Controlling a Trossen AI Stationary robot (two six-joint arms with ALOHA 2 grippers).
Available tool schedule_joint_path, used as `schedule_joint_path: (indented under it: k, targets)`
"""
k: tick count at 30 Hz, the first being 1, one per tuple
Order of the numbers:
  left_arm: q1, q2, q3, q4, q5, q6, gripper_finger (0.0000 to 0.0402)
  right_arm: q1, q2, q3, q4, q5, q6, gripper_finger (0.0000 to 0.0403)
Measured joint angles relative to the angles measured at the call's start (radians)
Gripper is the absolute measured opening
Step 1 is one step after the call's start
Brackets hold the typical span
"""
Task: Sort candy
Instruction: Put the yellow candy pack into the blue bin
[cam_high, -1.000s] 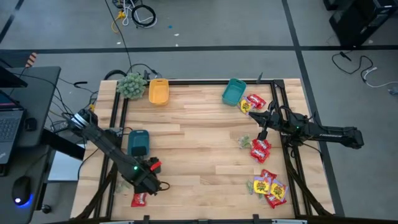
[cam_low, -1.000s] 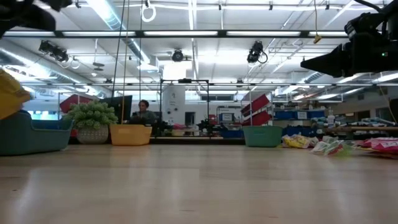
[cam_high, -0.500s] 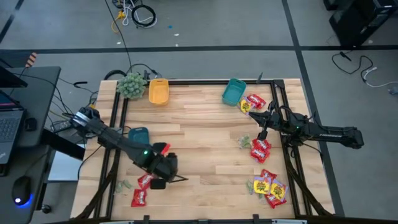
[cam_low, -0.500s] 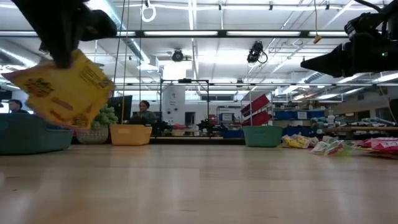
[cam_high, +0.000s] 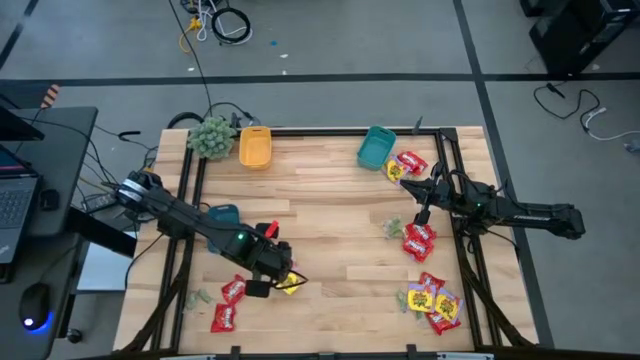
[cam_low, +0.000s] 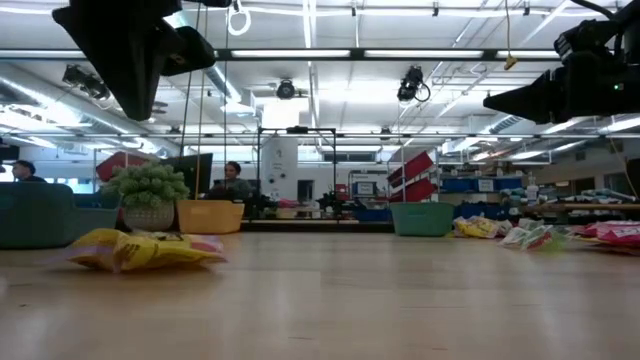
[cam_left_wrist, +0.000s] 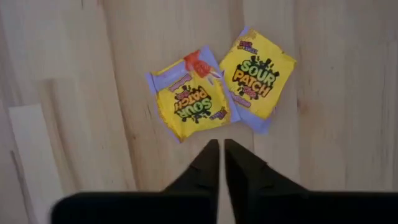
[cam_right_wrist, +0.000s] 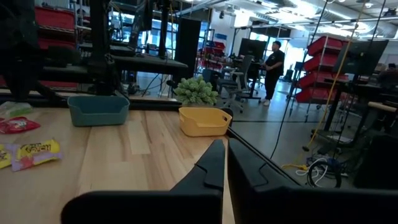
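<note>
the table (cam_high: 330, 235) is lying under both my arms, a pale wooden top inside a dark frame. my left arm (cam_high: 190, 222) is reaching from the left edge toward the near middle; my right arm (cam_high: 520, 212) is waiting along the right side.

three bins are standing on the wood: the blue bin (cam_high: 222, 214) just beside my left arm, the orange bin (cam_high: 255, 147) at the far edge, the teal bin (cam_high: 377, 147) further right along that edge. the plant ball (cam_high: 211, 137) is sitting at the far left corner, next to the orange bin.

my left gripper (cam_left_wrist: 221, 155) is hovering above the wood with its fingers pressed together and grasping nothing. directly below it, two yellow packets (cam_left_wrist: 224, 90) are lying flat, overlapping each other, apart from my fingertips; in the low view they are resting on the table as one yellow heap (cam_low: 145, 250).

my right gripper (cam_right_wrist: 225, 155) is staying clear of the candy, fingers clenched and empty.

the remaining candy is lying in clusters: red packets (cam_high: 228, 305) near the front left corner, red and yellow packets (cam_high: 432, 300) at the front right, more red packets (cam_high: 418, 240) under my right arm, and a few (cam_high: 405, 165) beside the teal bin.
</note>
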Motion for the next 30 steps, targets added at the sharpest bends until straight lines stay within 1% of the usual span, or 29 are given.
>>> schedule_joint_path:
  k: [2,3,5,9,12,14,16,17,21,26,28,30]
  targets:
    - [0.000,0.011,0.000,0.016,0.001,0.003,0.0007,0.000,0.000,0.000,0.000,0.000,0.000,0.0008]
    - [0.000,0.019,0.000,0.021,0.005,0.015,0.0013,0.000,0.000,0.000,0.000,0.000,0.000,0.0008]
    - [0.000,0.042,0.000,0.017,0.012,0.054,0.0033,0.000,0.000,0.000,0.001,0.000,0.000,0.0006]
    - [0.001,0.101,0.000,0.016,0.028,0.125,0.0086,0.000,0.000,0.000,0.001,0.000,0.000,0.0005]
    - [0.011,0.150,-0.001,0.013,0.031,0.136,0.0123,0.000,0.000,0.000,0.001,0.000,0.000,0.0007]
    - [0.025,0.177,-0.001,0.012,0.031,0.135,0.0142,0.000,0.000,0.000,0.001,0.000,0.000,0.0008]
    - [0.039,0.190,-0.018,0.037,0.031,0.140,0.0152,0.000,0.000,0.000,0.000,0.000,0.000,0.0008]
    - [0.046,0.190,-0.037,0.062,0.033,0.148,0.0154,0.000,0.000,0.000,0.001,0.000,0.000,0.0008]
    - [0.083,0.189,-0.125,0.146,0.101,0.136,0.0157,0.000,0.000,0.000,0.001,0.000,0.000,0.0005]
    - [0.105,0.182,-0.199,0.223,0.113,0.127,0.0154,0.000,0.000,0.000,0.001,0.000,0.000,0.0006]
    - [0.107,0.182,-0.204,0.227,0.105,0.127,0.0141,0.000,0.000,0.000,0.001,0.000,0.000,0.0008]
    - [0.108,0.176,-0.203,0.225,0.085,0.127,0.0117,0.000,0.000,0.000,0.001,0.000,0.000,0.0008]
